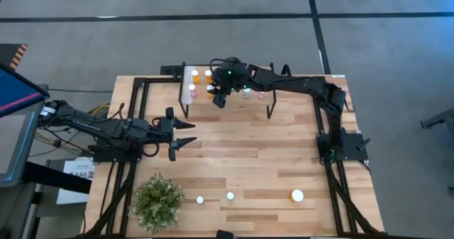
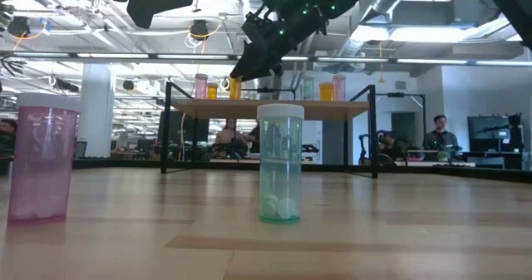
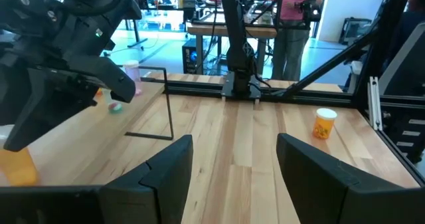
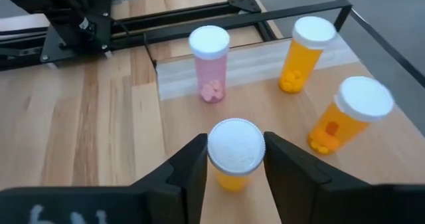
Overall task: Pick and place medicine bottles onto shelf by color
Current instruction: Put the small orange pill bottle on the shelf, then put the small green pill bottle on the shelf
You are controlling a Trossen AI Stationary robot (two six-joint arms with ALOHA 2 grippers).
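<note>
The shelf stands at the table's far side on black legs. My right gripper is over its left part, shut on an orange bottle. Around it on the shelf stand a pink bottle and two orange ones. More bottles stand farther right on the shelf. Three bottles stand on their bases near the table's near edge: two small ones and a larger one. My left gripper waits open over the table's left part. My right gripper pinches the orange bottle by its white cap, one finger on each side of the cap. The fingers come from above, slanting down. The bottle is upright below them, over the shelf board; whether its base rests on the board I cannot tell.
A green bushy plant sits at the near left corner. In the low view a pink bottle and a pale green bottle stand close to the camera. Bare wood lies between the shelf and the near bottles. People stand in the room beyond the table.
</note>
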